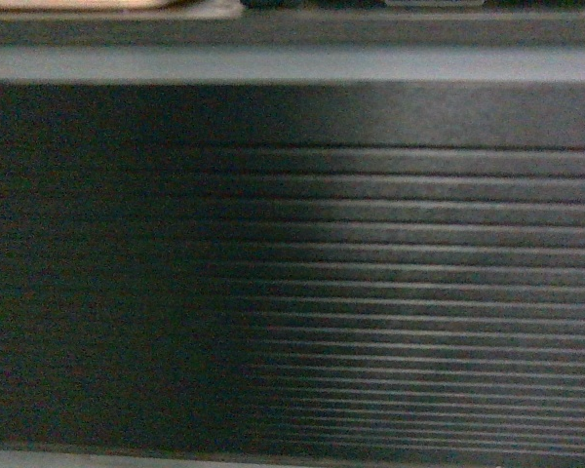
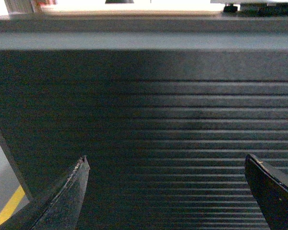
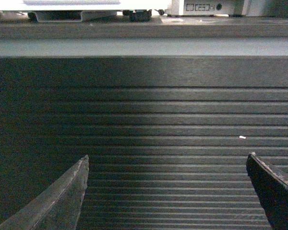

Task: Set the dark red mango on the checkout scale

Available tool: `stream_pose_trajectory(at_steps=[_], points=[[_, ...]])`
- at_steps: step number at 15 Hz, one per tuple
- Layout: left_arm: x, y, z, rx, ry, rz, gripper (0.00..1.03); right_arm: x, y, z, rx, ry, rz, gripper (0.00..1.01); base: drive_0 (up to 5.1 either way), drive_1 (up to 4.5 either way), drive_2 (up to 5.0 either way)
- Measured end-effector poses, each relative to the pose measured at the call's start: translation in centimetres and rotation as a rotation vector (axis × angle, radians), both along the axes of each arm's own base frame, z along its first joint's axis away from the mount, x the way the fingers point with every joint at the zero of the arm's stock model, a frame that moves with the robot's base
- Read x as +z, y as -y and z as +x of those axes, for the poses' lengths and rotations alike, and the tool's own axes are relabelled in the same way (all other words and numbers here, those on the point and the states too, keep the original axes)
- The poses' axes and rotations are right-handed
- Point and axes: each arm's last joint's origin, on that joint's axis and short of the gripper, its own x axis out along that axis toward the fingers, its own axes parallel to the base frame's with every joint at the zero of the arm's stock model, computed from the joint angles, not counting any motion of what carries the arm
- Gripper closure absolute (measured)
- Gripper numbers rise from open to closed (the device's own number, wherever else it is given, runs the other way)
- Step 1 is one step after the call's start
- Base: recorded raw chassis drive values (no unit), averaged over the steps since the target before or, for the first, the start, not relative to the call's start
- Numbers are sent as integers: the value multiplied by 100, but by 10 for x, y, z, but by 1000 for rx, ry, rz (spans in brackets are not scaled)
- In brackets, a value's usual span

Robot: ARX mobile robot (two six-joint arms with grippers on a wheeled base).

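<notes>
Where checkout (image 1: 370, 273) slats fill views, fingers (image 2: 67, 201) apart (both arms)

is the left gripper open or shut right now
Open. The left gripper shows its fingers far apart, only the counter front between them.

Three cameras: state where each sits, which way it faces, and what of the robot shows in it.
Head: on the robot, facing the checkout's ribbed front close up; none of the robot shows.
Left wrist: on the left arm, facing the same front; left tool open, fingers at the bottom corners, floor at far left.
Right wrist: on the right arm, facing the front; right tool open, white devices on the top edge.
Shared: all three show the ribbed front and countertop lip.
</notes>
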Motion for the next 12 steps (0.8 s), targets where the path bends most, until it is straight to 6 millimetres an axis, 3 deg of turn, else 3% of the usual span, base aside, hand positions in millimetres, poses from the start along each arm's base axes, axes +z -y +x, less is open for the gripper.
stream_pose_trajectory(at_steps=[12], points=[[0, 0, 0, 0, -2, 1, 5, 0, 0, 0, 0, -2, 0, 3, 0, 0, 0]])
